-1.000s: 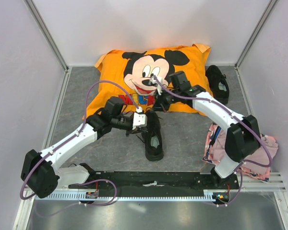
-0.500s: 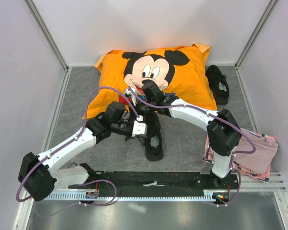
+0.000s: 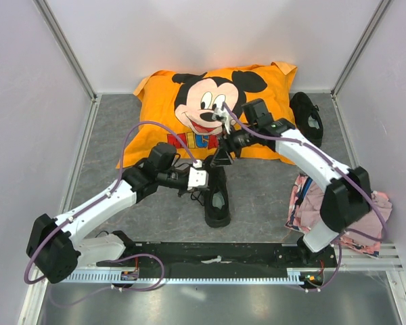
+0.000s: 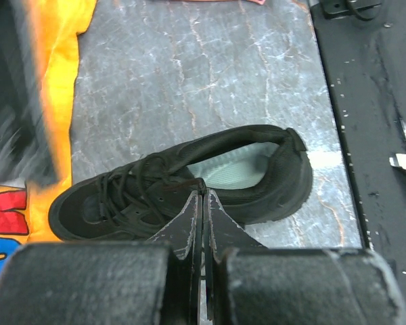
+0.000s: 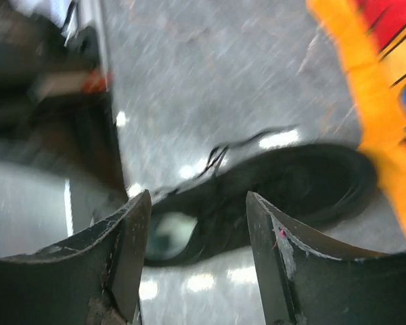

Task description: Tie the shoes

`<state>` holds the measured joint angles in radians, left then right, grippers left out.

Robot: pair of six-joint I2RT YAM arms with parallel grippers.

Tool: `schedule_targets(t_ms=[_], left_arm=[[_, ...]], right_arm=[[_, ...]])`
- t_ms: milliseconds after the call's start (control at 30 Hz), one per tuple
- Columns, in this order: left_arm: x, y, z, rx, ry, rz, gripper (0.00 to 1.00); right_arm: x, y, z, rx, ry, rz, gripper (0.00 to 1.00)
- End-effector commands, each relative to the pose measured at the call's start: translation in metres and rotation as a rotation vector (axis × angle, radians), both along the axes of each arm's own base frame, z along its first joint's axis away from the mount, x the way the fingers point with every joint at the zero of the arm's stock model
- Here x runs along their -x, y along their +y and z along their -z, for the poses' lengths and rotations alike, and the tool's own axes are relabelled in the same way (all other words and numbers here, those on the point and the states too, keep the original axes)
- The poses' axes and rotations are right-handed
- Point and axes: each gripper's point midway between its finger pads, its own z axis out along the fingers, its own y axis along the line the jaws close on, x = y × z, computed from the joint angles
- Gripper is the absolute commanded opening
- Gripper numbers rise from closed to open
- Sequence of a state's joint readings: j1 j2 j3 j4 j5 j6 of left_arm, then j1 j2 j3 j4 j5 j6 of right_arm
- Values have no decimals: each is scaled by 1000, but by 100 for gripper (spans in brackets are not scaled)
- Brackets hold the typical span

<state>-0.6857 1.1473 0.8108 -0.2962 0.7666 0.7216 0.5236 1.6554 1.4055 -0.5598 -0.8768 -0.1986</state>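
Lying across the far worktop (image 3: 108, 135), an orange cushion (image 3: 264, 101) backs one shoe (image 3: 218, 200), set centre for lacing; the other shoe (image 3: 306, 118) waits far right. The left hand (image 4: 201, 203) is closed at the laces (image 4: 132, 186), perhaps pinching one; the right hand (image 5: 198, 200) hangs open over the toe, ready.

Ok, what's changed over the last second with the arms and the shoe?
The right gripper swung left to the toe of the near shoe, then drew back toward the pillow, and its jaws opened; nothing sits between them now. The left gripper stayed shut beside that shoe. Near shoe, far shoe and pillow kept their places.
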Motion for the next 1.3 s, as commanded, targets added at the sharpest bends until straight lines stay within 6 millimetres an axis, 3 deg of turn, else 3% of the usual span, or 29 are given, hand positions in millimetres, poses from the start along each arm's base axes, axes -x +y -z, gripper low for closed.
schedule_targets(t_ms=[0, 100, 333, 700, 1000, 1200, 1267], left_arm=[[-10, -7, -5, 32, -3, -12, 2], [-15, -8, -4, 26, -8, -12, 2], [-25, -10, -6, 26, -14, -22, 1], [-37, -13, -9, 41, -7, -40, 2], [-34, -14, -7, 42, -2, -16, 2], [-33, -14, -6, 40, -1, -14, 1], [-35, -14, -5, 37, 1, -17, 2]], right_arm=[[56, -20, 7, -24, -15, -185, 66], [70, -24, 11, -31, 13, -242, 65], [62, -19, 22, -5, -37, -261, 65], [65, -3, 29, -1, -62, -233, 59], [50, 2, 29, 0, -72, -157, 53], [46, 7, 22, -20, -80, -144, 40], [45, 7, 22, -21, -75, -138, 23]])
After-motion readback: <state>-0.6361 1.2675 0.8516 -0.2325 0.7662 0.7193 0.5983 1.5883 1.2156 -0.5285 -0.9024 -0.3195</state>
